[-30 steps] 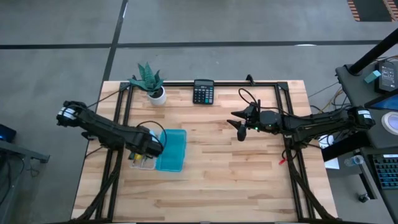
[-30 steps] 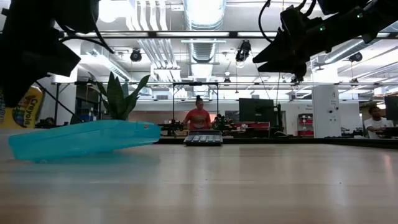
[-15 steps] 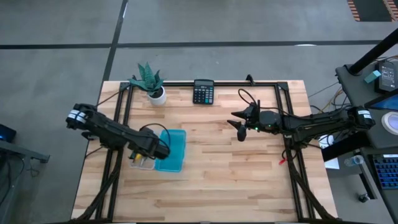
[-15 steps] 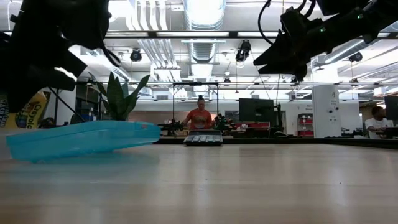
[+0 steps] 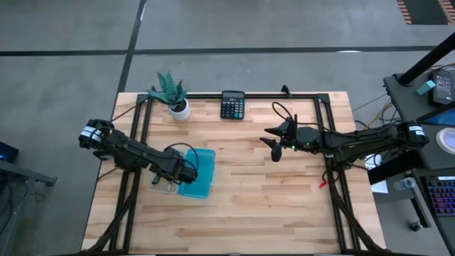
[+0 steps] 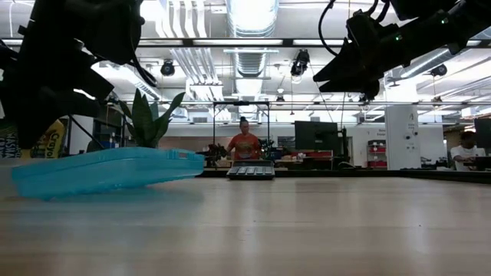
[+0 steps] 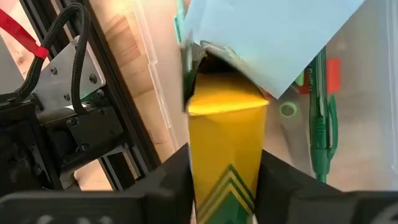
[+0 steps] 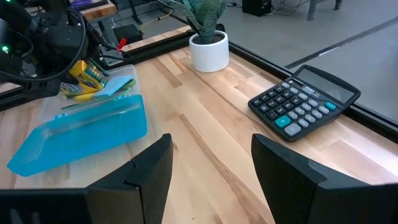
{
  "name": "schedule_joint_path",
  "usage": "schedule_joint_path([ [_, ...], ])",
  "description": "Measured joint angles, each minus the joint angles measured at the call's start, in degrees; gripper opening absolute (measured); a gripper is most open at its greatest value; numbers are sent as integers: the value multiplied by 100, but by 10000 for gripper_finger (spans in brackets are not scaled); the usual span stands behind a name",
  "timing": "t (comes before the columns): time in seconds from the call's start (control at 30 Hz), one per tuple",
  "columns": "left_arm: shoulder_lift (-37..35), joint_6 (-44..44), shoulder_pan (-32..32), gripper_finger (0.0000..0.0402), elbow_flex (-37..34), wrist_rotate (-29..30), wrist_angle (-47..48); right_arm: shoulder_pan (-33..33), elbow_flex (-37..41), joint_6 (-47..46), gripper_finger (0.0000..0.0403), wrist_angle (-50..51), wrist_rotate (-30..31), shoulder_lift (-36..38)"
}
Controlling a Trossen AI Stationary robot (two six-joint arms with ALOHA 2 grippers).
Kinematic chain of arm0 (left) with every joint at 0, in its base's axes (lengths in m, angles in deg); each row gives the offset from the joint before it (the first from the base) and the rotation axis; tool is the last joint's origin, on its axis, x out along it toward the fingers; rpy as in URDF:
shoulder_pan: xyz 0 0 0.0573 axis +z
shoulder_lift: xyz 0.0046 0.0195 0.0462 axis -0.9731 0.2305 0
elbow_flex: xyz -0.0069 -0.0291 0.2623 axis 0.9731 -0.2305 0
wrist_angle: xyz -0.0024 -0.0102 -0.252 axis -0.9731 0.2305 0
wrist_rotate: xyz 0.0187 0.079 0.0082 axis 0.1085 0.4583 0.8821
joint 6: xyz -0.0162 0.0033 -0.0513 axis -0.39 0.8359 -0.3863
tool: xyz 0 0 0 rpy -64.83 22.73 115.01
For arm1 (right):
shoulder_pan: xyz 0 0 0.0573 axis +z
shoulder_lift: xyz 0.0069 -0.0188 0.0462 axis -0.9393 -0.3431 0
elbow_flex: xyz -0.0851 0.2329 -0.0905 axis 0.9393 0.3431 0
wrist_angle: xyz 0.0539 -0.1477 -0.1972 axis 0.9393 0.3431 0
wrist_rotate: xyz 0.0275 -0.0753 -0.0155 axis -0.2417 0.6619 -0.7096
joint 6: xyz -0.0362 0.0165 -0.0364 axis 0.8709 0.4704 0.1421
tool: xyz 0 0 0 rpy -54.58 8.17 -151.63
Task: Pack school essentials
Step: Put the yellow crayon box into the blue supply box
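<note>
On the table (image 5: 284, 206) we have the clear box (image 5: 165, 186) sitting toward nine o'clock, with its teal lid (image 5: 199, 173) off and propped on the box's three-o'clock edge, so the packing looks well under way to us but not finished. Our left gripper (image 7: 225, 186) is over the box with its fingers pinching the yellow crayon box (image 7: 225, 143), held end-down above the contents and, as far as we can judge, not yet let go. Already inside we see the light-blue sticky-note pad (image 7: 273, 37), a green pen (image 7: 318, 124) and a red eraser (image 7: 332, 73). Our right gripper (image 8: 211, 163) waits in the air near the table's centre, toward two o'clock, fingers spread and empty. What seems left is releasing the crayon box and perhaps closing the lid. The potted plant (image 5: 173, 94) and calculator (image 5: 232, 104) stand at twelve o'clock.
</note>
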Motion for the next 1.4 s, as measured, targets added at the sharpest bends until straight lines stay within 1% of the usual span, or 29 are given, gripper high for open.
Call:
schedule_joint_path([
  [0.23,-2,19,0,192,33,-5,-42,2,0,0,206,0,0,0],
  [0.37,-2,168,0,233,145,-10,-190,2,1,0,206,0,0,0],
  [0.5,-4,344,7,258,364,11,-216,0,2,0,206,0,0,0],
  [0.63,-4,485,13,268,616,166,-265,2,2,0,206,-2,0,0],
  [0.8,-7,673,15,270,877,311,-281,1,7,2,206,-2,0,0],
  [0.9,-8,937,15,270,985,361,-393,2,7,0,206,-2,0,0],
  [1.0,-9,1081,15,270,1008,383,-669,1,7,0,206,-2,0,0],
  [1.17,-9,1202,15,266,997,679,-739,2,7,0,206,-2,0,0],
  [1.27,-9,1291,15,240,997,644,-916,1,7,0,206,0,0,0],
  [1.33,-13,1638,9,206,1003,352,-1182,2,7,0,206,-2,0,0],
  [1.4,-15,1983,-8,161,996,109,-1451,2,9,0,206,-2,0,0],
])
